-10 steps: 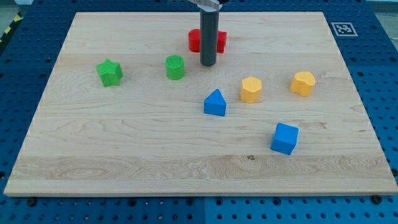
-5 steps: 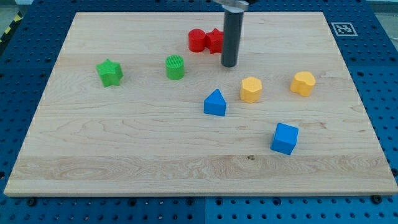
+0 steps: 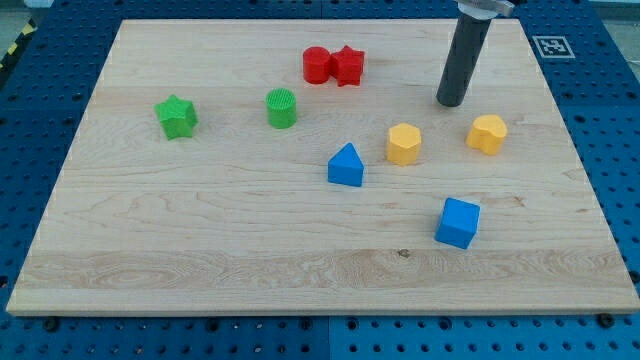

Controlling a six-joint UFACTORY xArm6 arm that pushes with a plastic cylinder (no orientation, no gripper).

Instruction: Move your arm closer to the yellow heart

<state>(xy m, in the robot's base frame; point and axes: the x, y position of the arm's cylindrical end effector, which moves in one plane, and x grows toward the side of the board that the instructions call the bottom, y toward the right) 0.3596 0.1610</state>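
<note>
The yellow heart (image 3: 488, 133) lies on the wooden board (image 3: 200, 230) at the view's right. My tip (image 3: 451, 103) rests on the board just up and left of it, a short gap away, not touching. A yellow hexagon (image 3: 404, 143) lies down and left of the tip. The rod rises from the tip toward the view's top edge.
A red cylinder (image 3: 317, 64) and a red star (image 3: 348, 65) sit side by side at the top middle. A green cylinder (image 3: 282, 108) and a green star (image 3: 177, 116) lie at the left. A blue triangle (image 3: 346, 165) and a blue cube (image 3: 458, 222) lie lower down.
My tip has slid to the view's right, from beside the red blocks to near the yellow heart. No block has moved.
</note>
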